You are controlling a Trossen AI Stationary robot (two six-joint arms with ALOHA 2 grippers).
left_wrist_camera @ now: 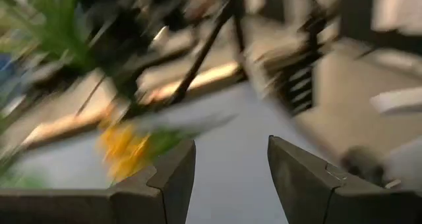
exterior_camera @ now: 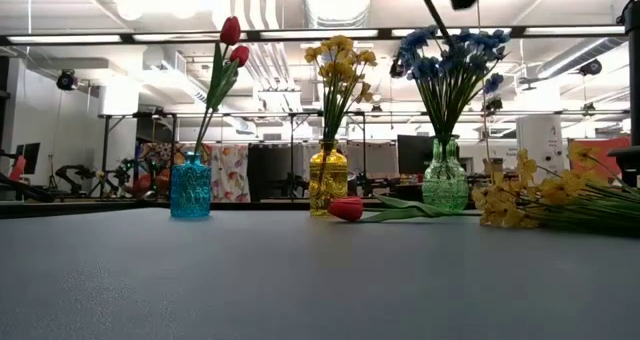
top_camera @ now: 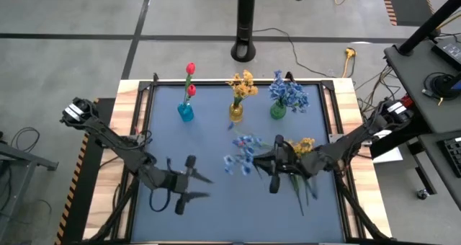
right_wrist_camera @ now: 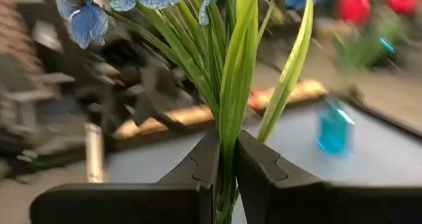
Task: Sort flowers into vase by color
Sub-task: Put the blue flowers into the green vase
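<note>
Right gripper (right_wrist_camera: pixel 225 168) pinches a blue flower sprig (top_camera: pixel 241 155) by its green stems, raised over the table's (top_camera: pixel 216 216) middle: pale-blue clustered blossoms, long narrow leaves. Left gripper (top_camera: pixel 189 180), fingers spread and empty, hovers toward the table's near left corner.

Around your surface (top_camera: pixel 166 140) you see grey concrete floor (top_camera: pixel 72 14), a black post base (top_camera: pixel 245 52), trailing cables (top_camera: pixel 317 39); beyond, ceiling lights (exterior_camera: pixel 130 5) and ducts (exterior_camera: pixel 335 0).
</note>
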